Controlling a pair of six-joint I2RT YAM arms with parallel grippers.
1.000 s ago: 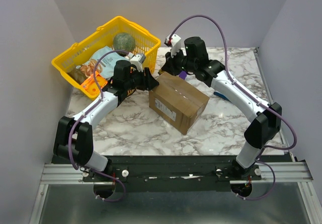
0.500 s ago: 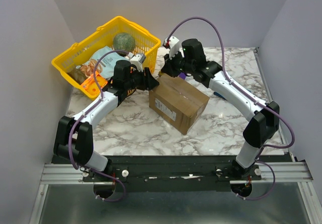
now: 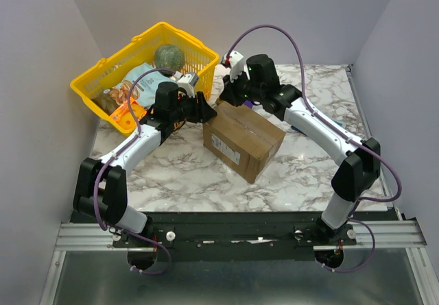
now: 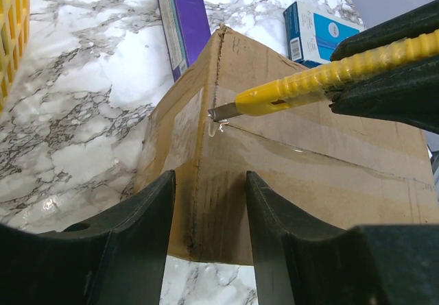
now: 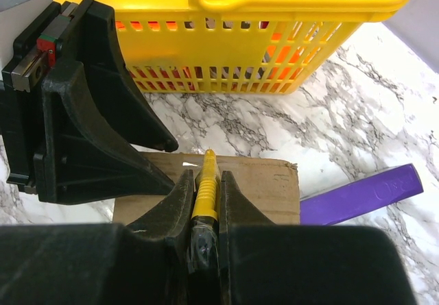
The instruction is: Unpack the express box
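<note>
The box (image 3: 243, 140) sits mid-table, just right of the yellow basket (image 3: 92, 89), its taped seam up. The right gripper (image 5: 204, 202) pinches a yellow cutter (image 4: 302, 89), whose blade tip touches the tape at the box's far-left corner. The left gripper (image 4: 209, 202) straddles that corner, jaws spread to either side of its edge. A purple box (image 4: 182, 17) and a blue box (image 4: 315, 31) lie beyond.

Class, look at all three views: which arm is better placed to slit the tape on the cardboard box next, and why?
Right. Its claw is shut on the yellow cutter, blade tip at the express box's taped corner seam. The left claw straddles the box's far-left corner, apparently bracing it.
</note>
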